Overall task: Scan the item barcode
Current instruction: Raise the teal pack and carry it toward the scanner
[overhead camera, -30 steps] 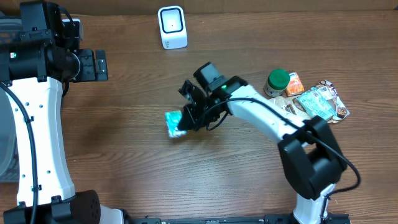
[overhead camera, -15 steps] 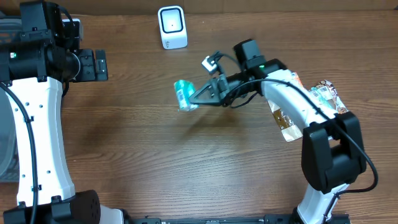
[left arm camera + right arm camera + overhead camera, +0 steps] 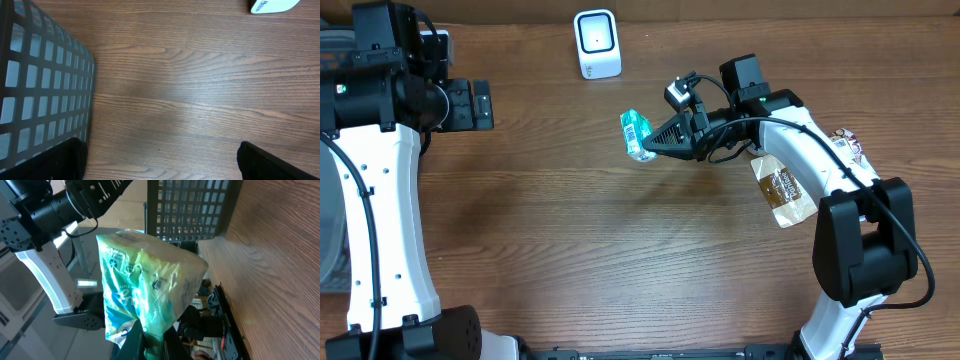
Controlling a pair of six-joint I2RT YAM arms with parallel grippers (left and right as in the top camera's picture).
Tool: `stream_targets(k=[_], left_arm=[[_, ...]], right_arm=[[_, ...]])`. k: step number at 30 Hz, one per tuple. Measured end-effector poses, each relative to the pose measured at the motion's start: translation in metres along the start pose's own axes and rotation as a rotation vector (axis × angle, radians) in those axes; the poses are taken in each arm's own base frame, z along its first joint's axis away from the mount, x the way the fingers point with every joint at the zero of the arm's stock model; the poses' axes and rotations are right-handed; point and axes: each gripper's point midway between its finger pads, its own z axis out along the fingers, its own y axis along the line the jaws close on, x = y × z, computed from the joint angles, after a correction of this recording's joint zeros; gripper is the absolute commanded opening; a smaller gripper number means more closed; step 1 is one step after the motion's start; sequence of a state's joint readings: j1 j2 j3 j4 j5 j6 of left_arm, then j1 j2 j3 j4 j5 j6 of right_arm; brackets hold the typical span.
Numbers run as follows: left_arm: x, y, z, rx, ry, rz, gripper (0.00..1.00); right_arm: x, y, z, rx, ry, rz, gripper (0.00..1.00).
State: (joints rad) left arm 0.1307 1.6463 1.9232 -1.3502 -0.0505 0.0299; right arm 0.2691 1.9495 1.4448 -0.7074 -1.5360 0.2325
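The item is a teal and green plastic packet (image 3: 637,135), held off the table a short way in front and to the right of the white barcode scanner (image 3: 597,43). My right gripper (image 3: 655,143) is shut on the packet's edge, its arm stretched leftward. In the right wrist view the packet (image 3: 145,280) fills the centre, pinched at its lower end by the right gripper (image 3: 152,345). My left gripper (image 3: 160,161) hangs open over bare wood at the far left, with nothing between its fingers (image 3: 70,160). The scanner's corner (image 3: 272,5) shows at the top of the left wrist view.
A dark mesh basket (image 3: 45,90) stands at the table's left edge, beside the left gripper. A brown pouch (image 3: 782,190) and another packet (image 3: 847,146) lie at the right, under the right arm. The left arm (image 3: 380,200) rises along the left side.
My right gripper has lifted the packet from the table's middle and carried it right and toward the back, turning it. The left arm has stayed still.
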Motion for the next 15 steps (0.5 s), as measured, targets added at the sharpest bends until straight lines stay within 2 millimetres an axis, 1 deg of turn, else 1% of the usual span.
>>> stream_targets(k=[15], left_arm=[[0.0000,0.0000,0.0000,0.000,0.000,0.000,1.00]], right_arm=[[-0.0020,0.0008,0.0000,0.000,0.000,-0.026,0.04]])
